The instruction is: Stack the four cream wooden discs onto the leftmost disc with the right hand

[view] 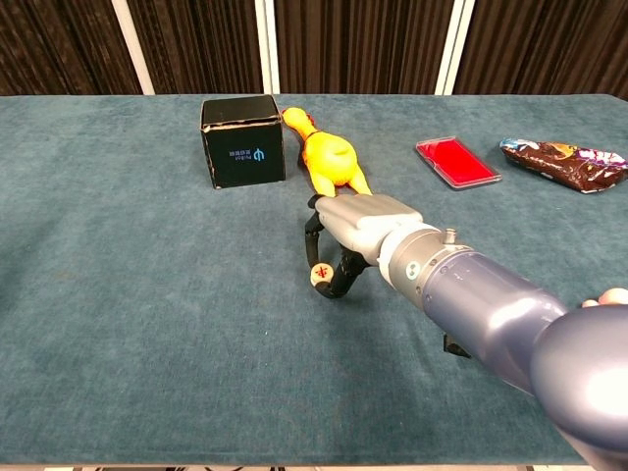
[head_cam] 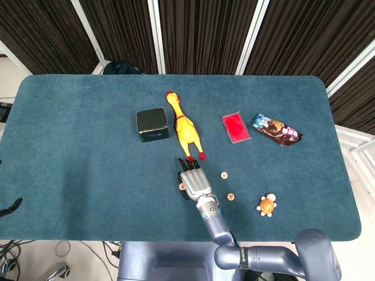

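Note:
My right hand (head_cam: 192, 180) (view: 365, 224) hangs low over the middle of the table, just in front of the chicken's feet. Its thumb and fingers pinch a cream wooden disc (view: 319, 274) (head_cam: 181, 186) with a red mark, close to the cloth. Two more cream discs lie to its right, one (head_cam: 224, 174) nearer the chicken and one (head_cam: 231, 196) nearer the front edge. Anything under the palm is hidden. Only a dark tip of what may be my left hand (head_cam: 10, 206) shows at the left edge of the head view.
A yellow rubber chicken (head_cam: 184, 130) and a black box (head_cam: 152, 124) lie just behind the hand. A red flat case (head_cam: 236, 127) and a snack bag (head_cam: 277, 130) sit at the back right. A small toy turtle (head_cam: 266, 205) rests near the front right.

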`<state>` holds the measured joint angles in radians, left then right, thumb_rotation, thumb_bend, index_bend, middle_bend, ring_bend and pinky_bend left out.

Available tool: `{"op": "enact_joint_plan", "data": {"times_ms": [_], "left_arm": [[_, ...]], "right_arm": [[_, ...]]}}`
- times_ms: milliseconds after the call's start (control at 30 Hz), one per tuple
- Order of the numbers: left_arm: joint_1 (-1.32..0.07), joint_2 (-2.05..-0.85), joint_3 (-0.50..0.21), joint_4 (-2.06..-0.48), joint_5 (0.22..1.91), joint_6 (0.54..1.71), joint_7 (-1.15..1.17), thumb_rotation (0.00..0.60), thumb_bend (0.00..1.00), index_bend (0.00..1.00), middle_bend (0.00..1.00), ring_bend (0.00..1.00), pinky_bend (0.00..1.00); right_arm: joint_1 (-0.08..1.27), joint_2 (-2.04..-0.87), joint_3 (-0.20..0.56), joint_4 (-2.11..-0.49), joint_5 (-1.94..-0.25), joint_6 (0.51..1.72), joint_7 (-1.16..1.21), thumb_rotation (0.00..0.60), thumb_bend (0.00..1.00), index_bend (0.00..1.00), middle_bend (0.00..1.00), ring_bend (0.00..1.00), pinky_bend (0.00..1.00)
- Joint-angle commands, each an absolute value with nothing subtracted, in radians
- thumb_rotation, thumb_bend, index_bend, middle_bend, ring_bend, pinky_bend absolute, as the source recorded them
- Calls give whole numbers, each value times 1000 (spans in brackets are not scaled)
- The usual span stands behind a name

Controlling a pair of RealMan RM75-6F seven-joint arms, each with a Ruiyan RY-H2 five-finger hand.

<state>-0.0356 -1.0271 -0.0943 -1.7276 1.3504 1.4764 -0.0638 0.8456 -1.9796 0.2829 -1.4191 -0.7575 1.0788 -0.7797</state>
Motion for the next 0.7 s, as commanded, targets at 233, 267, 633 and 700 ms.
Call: {"op": "enact_joint_plan", "data": {"times_ms": [233,267,633,700], "left_arm": [[-36,-1028,-95,-1727,1348,1476,-63,600,173,115,0,0,79],[-36,-1028,-95,-1727,1349,1476,-63,600,173,115,0,0,79],[-36,-1027,-95,-1727,1348,1476,-63,600,174,115,0,0,79],[-36,-1027,-95,-1727,1348,1476,-64,600,173,115,0,0,79]], "right_arm": [[851,-1979,280,-1419,-755,1081,-773,600,402,451,0,0,0],[851,-1979,279,-1419,-754,1082,-774,600,401,449,0,0,0],[856,-1979,275,-1421,-750,1088,-771,600,402,443,0,0,0],[857,-1979,275,-1421,-749,1089,-771,600,402,443,0,0,0]]}}
